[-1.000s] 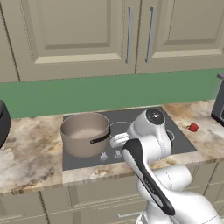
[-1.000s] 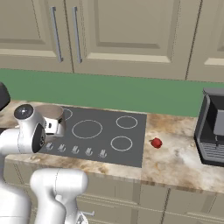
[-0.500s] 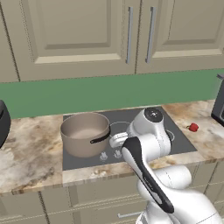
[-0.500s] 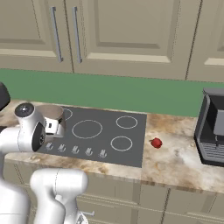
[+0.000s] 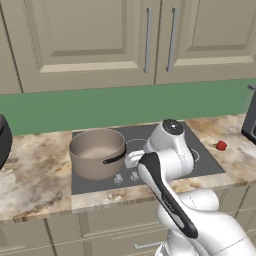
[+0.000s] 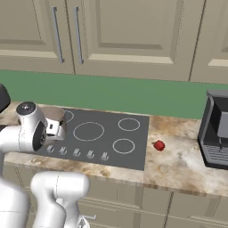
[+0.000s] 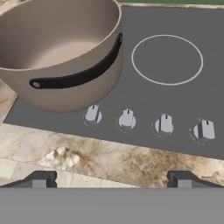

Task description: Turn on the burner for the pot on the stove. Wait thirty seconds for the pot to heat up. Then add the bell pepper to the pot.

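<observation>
The taupe-brown pot (image 5: 97,152) (image 7: 57,48) stands on the front left ring of the dark stove (image 5: 205,160) (image 6: 111,131), with its black handle (image 7: 78,78) facing the knobs. The arm partly hides the pot (image 6: 57,114) in the right base view. My gripper (image 7: 111,180) hangs open over the counter's front edge, just before the row of silver knobs (image 7: 127,118) (image 6: 76,152), and nothing is between its fingertips (image 7: 39,179). The red bell pepper (image 5: 220,145) (image 6: 159,145) lies on the counter right of the stove, far from the gripper.
A black appliance (image 6: 218,133) (image 5: 250,117) stands at the counter's right end. Another dark object (image 5: 2,140) sits at the far left. Beige wall cabinets (image 5: 150,40) hang over a green backsplash. Marble counter (image 7: 87,157) runs along the stove's front.
</observation>
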Available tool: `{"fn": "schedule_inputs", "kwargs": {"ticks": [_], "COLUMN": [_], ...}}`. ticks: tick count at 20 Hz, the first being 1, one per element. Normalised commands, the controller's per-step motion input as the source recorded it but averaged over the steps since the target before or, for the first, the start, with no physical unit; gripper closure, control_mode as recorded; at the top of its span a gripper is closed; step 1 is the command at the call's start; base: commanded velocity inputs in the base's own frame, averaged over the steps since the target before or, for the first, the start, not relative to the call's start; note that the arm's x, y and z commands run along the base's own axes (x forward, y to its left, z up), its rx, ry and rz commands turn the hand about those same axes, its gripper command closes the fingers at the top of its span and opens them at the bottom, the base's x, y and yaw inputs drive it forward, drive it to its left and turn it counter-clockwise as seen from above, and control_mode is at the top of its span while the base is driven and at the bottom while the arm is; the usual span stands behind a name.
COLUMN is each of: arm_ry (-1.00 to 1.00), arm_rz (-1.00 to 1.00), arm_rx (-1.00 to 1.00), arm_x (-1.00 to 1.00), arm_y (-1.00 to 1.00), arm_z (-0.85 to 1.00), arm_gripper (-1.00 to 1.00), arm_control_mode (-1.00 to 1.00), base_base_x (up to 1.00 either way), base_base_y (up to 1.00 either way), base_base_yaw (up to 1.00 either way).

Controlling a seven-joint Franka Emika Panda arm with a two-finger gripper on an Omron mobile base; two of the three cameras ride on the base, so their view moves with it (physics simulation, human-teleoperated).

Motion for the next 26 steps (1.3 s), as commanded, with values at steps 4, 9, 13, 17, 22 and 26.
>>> {"fn": "schedule_inputs", "kwargs": {"ticks": [4, 9, 13, 17, 22, 26], "arm_ry": [0.01, 0.02, 0.06, 0.07, 0.07, 0.1], "arm_rz": [0.0, 0.0, 0.02, 0.03, 0.02, 0.02], "arm_rx": [0.0, 0.0, 0.0, 0.0, 0.0, -0.06], "arm_x": [0.0, 0.0, 0.0, 0.0, 0.0, 0.01], "arm_y": [0.01, 0.19, 0.33, 0.33, 0.21, 0.03], "arm_z": [-0.01, 0.0, -0.09, -0.17, -0.28, -0.35], "arm_gripper": [-1.0, -1.0, -1.0, -1.0, -1.0, -1.0], "arm_control_mode": [-1.0, -1.0, -1.0, -1.0, -1.0, -1.0], "base_base_x": [0.0, 0.0, 0.0, 0.0, 0.0, 0.0], "base_base_y": [0.0, 0.0, 0.0, 0.0, 0.0, 0.0], "base_base_yaw": [0.0, 0.0, 0.0, 0.0, 0.0, 0.0]}}
